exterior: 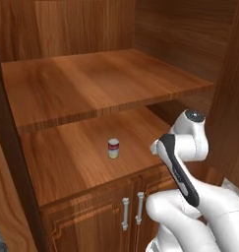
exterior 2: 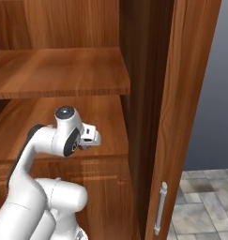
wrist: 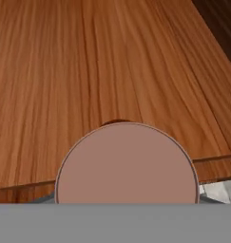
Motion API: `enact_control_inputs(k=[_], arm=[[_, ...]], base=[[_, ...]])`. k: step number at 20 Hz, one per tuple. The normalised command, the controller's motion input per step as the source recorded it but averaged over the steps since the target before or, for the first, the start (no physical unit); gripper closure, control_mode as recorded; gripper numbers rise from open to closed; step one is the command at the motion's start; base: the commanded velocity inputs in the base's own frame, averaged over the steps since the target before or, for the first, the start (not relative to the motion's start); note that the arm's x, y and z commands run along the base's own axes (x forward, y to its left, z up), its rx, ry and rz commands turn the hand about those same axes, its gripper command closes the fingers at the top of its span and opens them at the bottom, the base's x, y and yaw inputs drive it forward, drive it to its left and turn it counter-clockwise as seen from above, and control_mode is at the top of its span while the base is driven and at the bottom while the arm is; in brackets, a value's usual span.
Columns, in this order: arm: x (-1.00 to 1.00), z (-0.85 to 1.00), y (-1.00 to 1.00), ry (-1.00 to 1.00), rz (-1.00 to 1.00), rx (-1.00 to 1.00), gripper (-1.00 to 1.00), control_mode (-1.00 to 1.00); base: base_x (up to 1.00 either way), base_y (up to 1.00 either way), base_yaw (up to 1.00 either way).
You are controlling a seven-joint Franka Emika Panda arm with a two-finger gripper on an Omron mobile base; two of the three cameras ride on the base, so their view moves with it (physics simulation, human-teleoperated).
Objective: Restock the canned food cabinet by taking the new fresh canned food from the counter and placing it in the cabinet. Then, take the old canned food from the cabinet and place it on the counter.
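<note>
The hand view looks straight down on a big round pale top (wrist: 126, 163). It is the flat lid of a can held very close under the camera. The red side and green mark of the new can cannot be seen from here, so I cannot say for sure which can it is. The tips of the tool are hidden by this lid, so I cannot tell how wide the tool is spread or if it is pinching the can. Under the lid is the brown wood of the lower shelf (wrist: 112, 61), and the front edge of the shelf runs just behind the lid. In the left base view, the old canned food (exterior: 113, 148) stands upright on the lower shelf of the cabinet (exterior: 91, 81). It has a pale top, a dark red band and a cream bottom part. It stands alone near the middle of the shelf, well apart from the white arm (exterior: 182, 162). The arm bends up at the right side, in front of the shelf. Below the shelf are two doors with metal bar handles (exterior: 132, 210). In the right base view, the arm's wrist (exterior 2: 71, 133) reaches toward the lower shelf, under the upper shelf (exterior 2: 59, 70).
</note>
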Motion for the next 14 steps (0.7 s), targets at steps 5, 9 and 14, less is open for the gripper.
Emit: enact_control_inputs(k=[5,9,14], arm=[[0.68,-0.23,0.00,0.00,0.00,0.00,1.00,-1.00],[0.48,-0.41,0.00,0.00,0.00,0.00,1.00,-1.00],[0.53,-0.28,0.00,0.00,0.00,0.00,1.00,-1.00]], base=[[0.00,0.00,0.00],[0.00,0.00,0.00],[0.00,0.00,0.00]])
